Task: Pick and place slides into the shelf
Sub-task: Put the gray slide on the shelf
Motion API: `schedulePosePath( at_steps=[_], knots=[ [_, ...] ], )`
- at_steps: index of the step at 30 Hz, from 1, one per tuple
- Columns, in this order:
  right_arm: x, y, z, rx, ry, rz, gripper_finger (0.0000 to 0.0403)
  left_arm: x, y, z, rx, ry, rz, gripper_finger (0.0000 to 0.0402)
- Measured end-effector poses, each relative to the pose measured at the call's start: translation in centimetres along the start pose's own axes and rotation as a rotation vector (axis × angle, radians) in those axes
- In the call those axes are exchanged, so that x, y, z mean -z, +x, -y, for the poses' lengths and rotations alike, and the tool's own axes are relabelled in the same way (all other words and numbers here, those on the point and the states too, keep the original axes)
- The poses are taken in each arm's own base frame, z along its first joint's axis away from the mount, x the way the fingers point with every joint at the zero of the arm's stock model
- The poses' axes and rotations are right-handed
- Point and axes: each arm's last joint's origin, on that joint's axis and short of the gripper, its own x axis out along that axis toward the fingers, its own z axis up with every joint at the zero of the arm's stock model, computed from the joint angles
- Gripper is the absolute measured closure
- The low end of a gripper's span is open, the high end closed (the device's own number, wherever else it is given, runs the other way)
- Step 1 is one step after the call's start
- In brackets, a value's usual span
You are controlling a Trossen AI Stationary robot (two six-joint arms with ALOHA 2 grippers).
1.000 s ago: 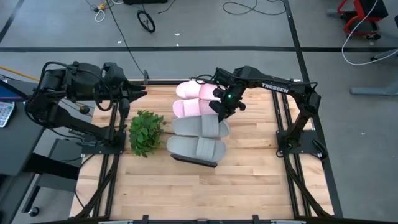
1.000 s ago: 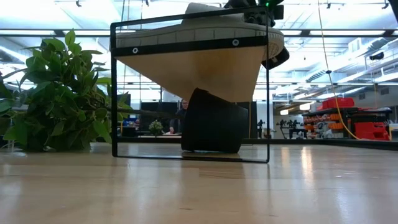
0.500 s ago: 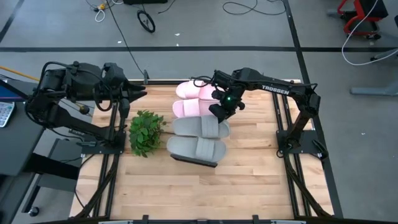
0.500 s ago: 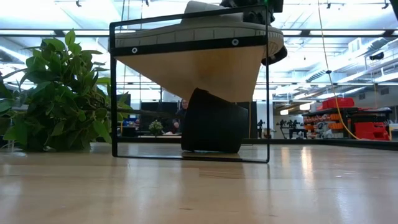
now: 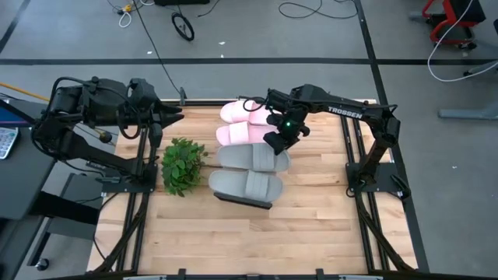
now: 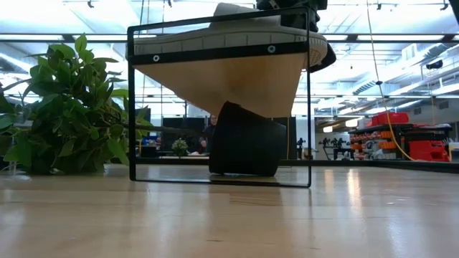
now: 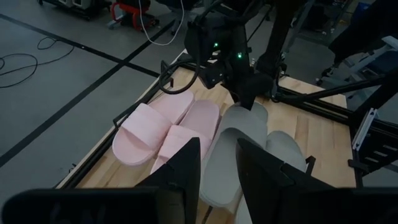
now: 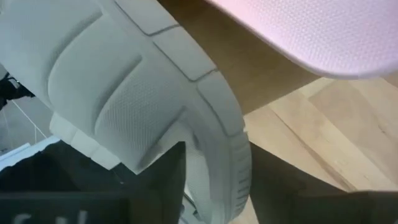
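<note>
Two pale pink slides (image 5: 243, 115) (image 5: 240, 134) and two grey slides (image 5: 250, 158) (image 5: 247, 185) lie side by side, soles down, on top of the shelf (image 5: 236, 199). My right gripper (image 5: 282, 141) hangs open at the right end of the farther grey slide. In the right wrist view its fingers (image 8: 155, 180) stand on either side of that slide's ribbed end rim (image 8: 219, 149). My left gripper (image 7: 219, 168) waits open above the table's far left corner, with nothing between its fingers. My right gripper comes down slanting from the table's right side, one finger on each side of the farther grey slide's end rim (image 8: 224, 134). Whether the fingers touch the rim I cannot tell. The slide lies flat on the shelf.
A leafy green plant (image 5: 183, 164) stands just left of the shelf. In the low view the shelf's black frame (image 6: 130, 107) stands on the table, with a dark block (image 6: 244, 140) behind it. Bare wooden table (image 5: 257, 241) lies toward the near edge.
My right gripper has drawn up a little from the right end of the farther grey slide. The slide has shifted a little to the right on the shelf.
</note>
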Motion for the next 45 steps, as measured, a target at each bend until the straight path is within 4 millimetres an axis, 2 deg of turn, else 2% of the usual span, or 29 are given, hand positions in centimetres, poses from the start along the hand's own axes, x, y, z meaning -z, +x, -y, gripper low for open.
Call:
schedulePosePath(
  at_steps=[7, 15, 18, 22, 27, 33, 38, 45],
  knots=[
    [0.7, -0.5, 0.2, 0.058, 0.009, 0.006, 0.0200, 0.0, 0.0, 0.0, -0.001, 0.001, -0.003, 0.0294],
    [3.2, -3.6, -0.5, 0.060, -0.025, 0.166, 0.0183, 0.1, 0.0, 0.0, -0.002, 0.003, -0.007, 0.0294],
    [3.8, -4.9, -1.9, -0.027, -0.083, 0.319, 0.0188, 0.1, 0.0, 0.0, -0.002, 0.003, -0.008, 0.0294],
    [4.2, -5.8, -5.0, -0.153, -0.217, 0.554, 0.0208, 0.1, 0.0, 0.0, -0.002, 0.004, -0.008, 0.0294],
    [4.7, -4.6, -7.6, -0.156, -0.390, 0.668, 0.0253, 0.1, 0.1, 0.0, -0.005, 0.018, -0.018, 0.0294],
    [4.1, -1.9, -8.7, -0.047, -0.441, 0.695, 0.0320, 0.7, 0.7, 0.0, -0.028, 0.044, -0.095, 0.0294],
    [3.2, -0.5, -9.6, -0.001, -0.498, 0.775, 0.0390, 0.9, 1.6, 0.3, -0.043, 0.061, -0.143, 0.0294],
    [2.8, 0.1, -9.2, 0.116, -0.495, 0.803, 0.0396, 1.1, 2.9, 0.7, -0.055, 0.130, -0.199, 0.0294]
  ],
)
